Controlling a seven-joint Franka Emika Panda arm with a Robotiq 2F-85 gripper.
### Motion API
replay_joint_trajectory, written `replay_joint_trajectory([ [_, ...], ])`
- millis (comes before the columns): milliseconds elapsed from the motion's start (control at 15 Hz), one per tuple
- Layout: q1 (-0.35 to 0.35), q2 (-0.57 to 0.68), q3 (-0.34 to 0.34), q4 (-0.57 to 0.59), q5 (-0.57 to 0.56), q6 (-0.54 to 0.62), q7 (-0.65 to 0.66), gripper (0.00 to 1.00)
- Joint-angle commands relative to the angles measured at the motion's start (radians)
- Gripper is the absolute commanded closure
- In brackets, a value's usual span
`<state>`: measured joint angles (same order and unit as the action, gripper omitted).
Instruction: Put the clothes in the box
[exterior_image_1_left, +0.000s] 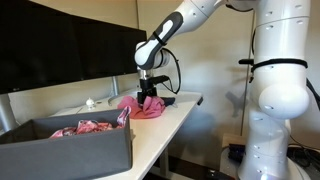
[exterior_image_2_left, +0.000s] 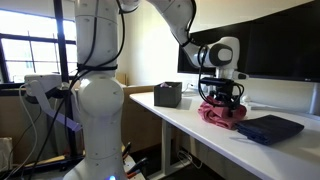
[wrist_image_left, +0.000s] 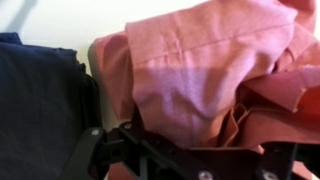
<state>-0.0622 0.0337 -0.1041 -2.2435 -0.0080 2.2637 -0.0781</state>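
The plain rose-pink garment (exterior_image_1_left: 138, 108) lies bunched on the white table, seen also from the side in an exterior view (exterior_image_2_left: 220, 114). My gripper (exterior_image_1_left: 150, 96) stands straight down over it with the jaws open and the fingers sunk into the folds. In the wrist view the rose-pink cloth (wrist_image_left: 200, 60) fills most of the picture, and the fingertips are hidden in it. The patterned pink garment (exterior_image_1_left: 88, 127) lies inside the dark grey box (exterior_image_1_left: 70, 152), which stands at the table's other end (exterior_image_2_left: 168, 94).
A flat dark blue cloth (exterior_image_2_left: 270, 128) lies right beside the rose-pink garment, also in the wrist view (wrist_image_left: 35, 100). A large black screen (exterior_image_1_left: 60, 40) stands behind the table. The robot's white base (exterior_image_1_left: 278, 164) is next to the table edge.
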Motion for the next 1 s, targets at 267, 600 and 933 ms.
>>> replay_joint_trajectory([
  [267,-0.007,0.028,0.018,-0.022,0.019,0.036,-0.025,0.27],
  [600,-0.008,0.032,0.022,-0.023,0.027,0.041,-0.04,0.51],
  [933,-0.008,0.033,0.028,-0.017,0.061,0.034,-0.064,0.82],
])
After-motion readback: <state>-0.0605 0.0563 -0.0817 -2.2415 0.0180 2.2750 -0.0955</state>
